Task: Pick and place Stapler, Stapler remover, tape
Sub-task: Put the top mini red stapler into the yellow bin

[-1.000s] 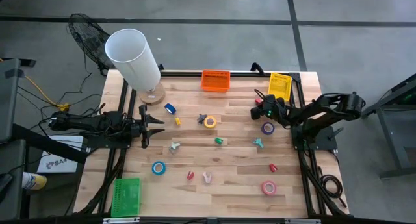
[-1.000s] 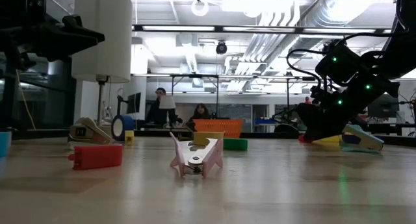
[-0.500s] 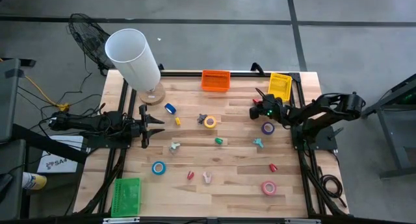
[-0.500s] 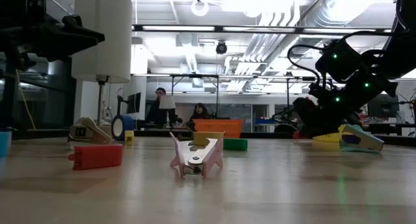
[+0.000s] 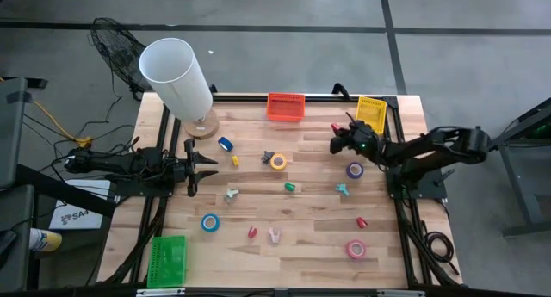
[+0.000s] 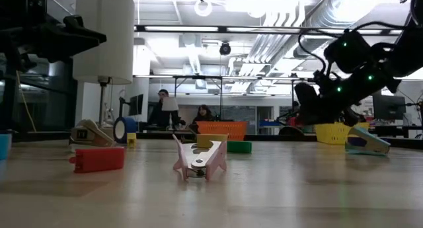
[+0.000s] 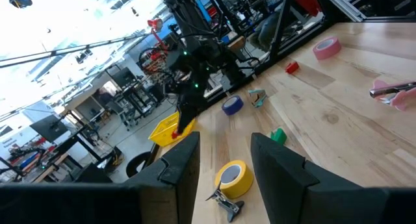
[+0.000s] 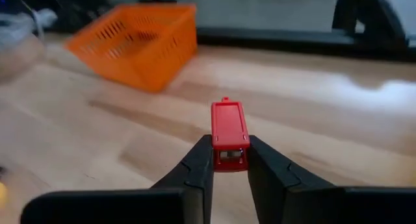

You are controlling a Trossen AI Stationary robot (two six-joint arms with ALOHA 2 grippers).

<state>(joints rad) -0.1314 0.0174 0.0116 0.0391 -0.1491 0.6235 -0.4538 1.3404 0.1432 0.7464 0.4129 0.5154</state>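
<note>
From above, the right gripper (image 5: 337, 139) hangs over the far right part of the table (image 5: 301, 237) between the orange basket (image 5: 285, 107) and the yellow basket (image 5: 371, 113), probably carrying its load to one of them, while the left gripper (image 5: 207, 166) waits at the left edge, fingers apart and empty. At table height the right claw is a dark shape and its load is hard to make out. Its wrist view shows the fingers clamped on a small red stapler (image 8: 229, 134); tape rolls (image 5: 278, 162) lie scattered on the table.
</note>
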